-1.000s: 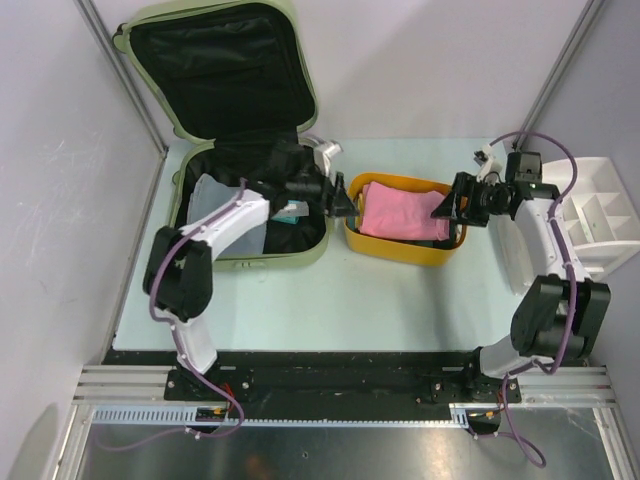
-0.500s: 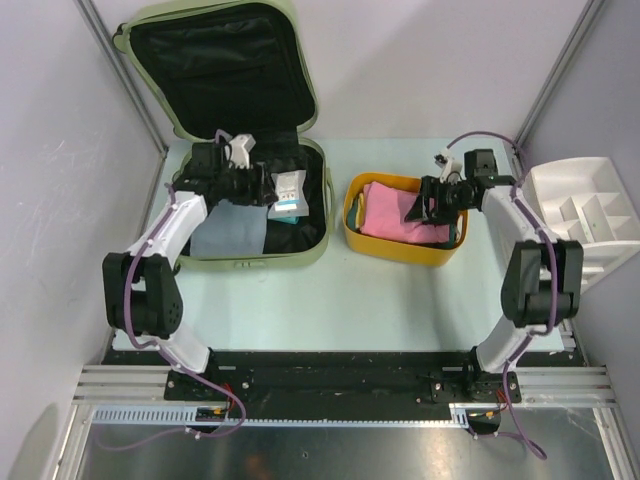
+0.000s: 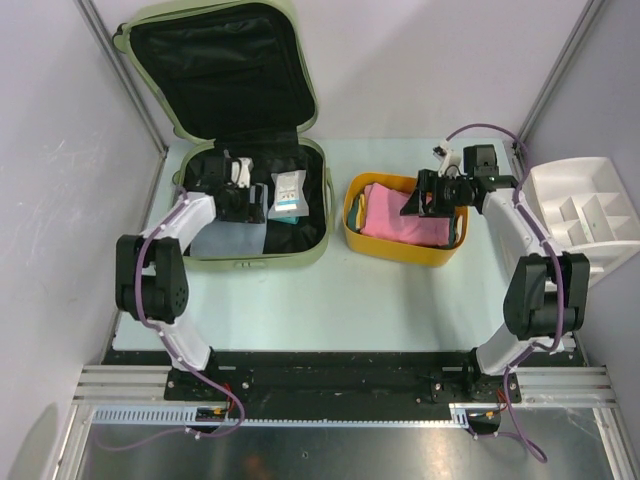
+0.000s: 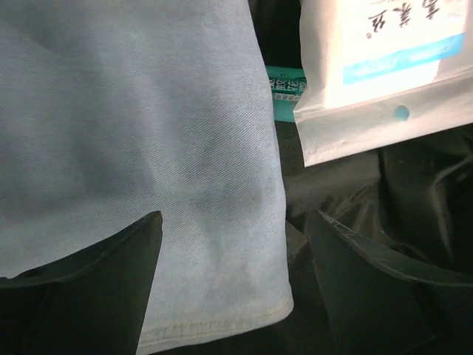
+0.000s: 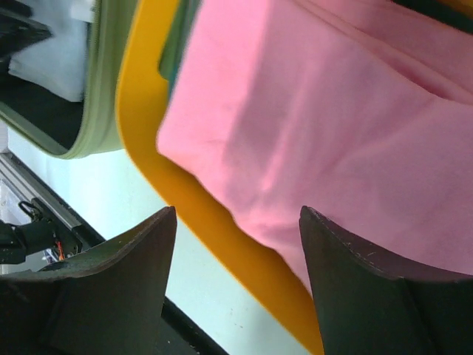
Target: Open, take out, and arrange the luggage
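The luggage (image 3: pixel 316 238), a sage-green hard-shell suitcase, lies open at the left with its black-lined lid (image 3: pixel 220 65) standing up. Inside lie a light-blue cloth (image 3: pixel 215 240) (image 4: pixel 140 133), a white pouch (image 3: pixel 288 192) (image 4: pixel 377 66) and a teal packet (image 4: pixel 284 92). My left gripper (image 3: pixel 256 207) (image 4: pixel 238 222) hangs open low over the blue cloth's hemmed corner, holding nothing. My right gripper (image 3: pixel 413 200) (image 5: pixel 236 214) is open above the near rim of the yellow tub (image 3: pixel 400 250) (image 5: pixel 144 111), over a pink cloth (image 3: pixel 395 215) (image 5: pixel 332 111).
A white divided organizer tray (image 3: pixel 590 210) stands at the right edge. Metal frame posts (image 3: pixel 125 80) rise beside the suitcase lid and at the back right. Pale table surface (image 3: pixel 330 300) runs between the containers and the arm bases.
My left gripper swung from beside the yellow tub back into the suitcase and opened wider. The white pouch now lies in the suitcase. My right gripper shifted left over the tub.
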You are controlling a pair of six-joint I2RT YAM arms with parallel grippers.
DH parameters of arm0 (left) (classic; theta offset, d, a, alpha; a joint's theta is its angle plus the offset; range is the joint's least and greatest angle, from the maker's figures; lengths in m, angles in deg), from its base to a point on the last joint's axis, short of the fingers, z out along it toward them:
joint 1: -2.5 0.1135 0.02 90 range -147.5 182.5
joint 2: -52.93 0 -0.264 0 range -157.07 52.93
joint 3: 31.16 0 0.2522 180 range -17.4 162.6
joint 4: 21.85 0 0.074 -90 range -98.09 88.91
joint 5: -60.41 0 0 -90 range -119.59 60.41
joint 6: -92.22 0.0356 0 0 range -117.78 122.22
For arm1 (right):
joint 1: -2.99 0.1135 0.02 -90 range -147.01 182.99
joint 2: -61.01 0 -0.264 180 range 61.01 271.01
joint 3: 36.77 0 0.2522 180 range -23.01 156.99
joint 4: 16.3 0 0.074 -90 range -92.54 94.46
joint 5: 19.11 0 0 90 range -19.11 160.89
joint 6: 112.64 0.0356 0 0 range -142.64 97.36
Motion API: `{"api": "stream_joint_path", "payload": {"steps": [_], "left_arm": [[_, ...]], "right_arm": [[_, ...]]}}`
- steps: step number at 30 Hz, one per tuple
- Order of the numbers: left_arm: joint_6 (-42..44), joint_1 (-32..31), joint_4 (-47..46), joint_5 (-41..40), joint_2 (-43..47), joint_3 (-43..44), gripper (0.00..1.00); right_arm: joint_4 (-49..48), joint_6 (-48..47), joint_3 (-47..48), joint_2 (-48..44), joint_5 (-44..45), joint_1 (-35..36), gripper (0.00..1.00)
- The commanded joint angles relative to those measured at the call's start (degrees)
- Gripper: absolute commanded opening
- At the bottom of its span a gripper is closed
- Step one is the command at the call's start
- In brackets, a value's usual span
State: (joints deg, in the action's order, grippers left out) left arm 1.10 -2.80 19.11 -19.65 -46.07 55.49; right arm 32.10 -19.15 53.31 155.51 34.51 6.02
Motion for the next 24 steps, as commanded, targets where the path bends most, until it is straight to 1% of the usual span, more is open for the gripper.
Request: {"api": "stream_joint_path", "payload": {"steps": [1,3,5,6,9,12,13,15,16,18,19,21,22,24], "left_arm": [[0.0,-3.9,-2.7,-7.2,-2.7,2.2,0.84],[-0.4,-5.2,-3.5,-9.4,-4.9,2.1,0.84],[-0.5,-5.9,-4.5,-9.8,-7.1,1.8,0.85],[-0.3,-6.5,-5.4,-12.8,-7.9,2.0,0.86],[-0.7,-6.8,-5.4,-17.6,-11.9,2.8,0.86],[-0.8,-6.7,-5.3,-20.6,-13.1,2.2,0.80],[-0.7,-6.7,-5.3,-21.3,-12.9,1.4,0.74],[-0.6,-6.4,-5.3,-20.7,-12.1,0.8,0.66],[-0.7,-6.2,-5.3,-19.4,-11.8,0.2,0.60],[-1.2,-5.5,-5.3,-17.9,-11.1,-0.2,0.50],[-1.2,-5.3,-5.2,-15.8,-10.1,-0.5,0.42],[-1.3,-4.7,-5.1,-14.8,-9.1,-0.5,0.32],[-1.0,-4.5,-5.1,-13.9,-7.6,-0.6,0.17],[-0.2,-3.9,-5.1,-12.5,-5.9,-0.6,0.00]], "right_arm": [[-3.7,2.6,1.1,-4.7,0.3,0.8,0.72],[-4.0,3.5,2.0,-4.9,1.0,0.3,0.72],[-4.0,4.2,2.5,-4.9,1.0,-0.2,0.72],[-4.0,4.6,3.0,-4.9,1.1,-0.6,0.72],[-3.7,5.2,3.5,-4.9,0.7,-1.9,0.72],[-3.0,4.9,4.4,-5.2,0.6,-2.3,0.72],[-2.9,4.9,4.7,-5.5,0.4,-2.3,0.72],[-3.1,5.0,4.9,-6.0,0.2,-2.2,0.73],[-3.3,5.0,5.0,-6.3,0.1,-2.1,0.73],[-3.9,5.0,5.1,-6.8,0.0,-1.7,0.74],[-4.2,5.2,5.2,-6.8,-0.2,-1.6,0.74],[-5.0,5.4,5.4,-6.9,-0.6,-1.4,0.74],[-5.2,5.6,5.5,-7.0,-0.6,-1.2,0.75],[-6.4,6.1,5.6,-7.1,-1.0,-0.5,0.75]]}}
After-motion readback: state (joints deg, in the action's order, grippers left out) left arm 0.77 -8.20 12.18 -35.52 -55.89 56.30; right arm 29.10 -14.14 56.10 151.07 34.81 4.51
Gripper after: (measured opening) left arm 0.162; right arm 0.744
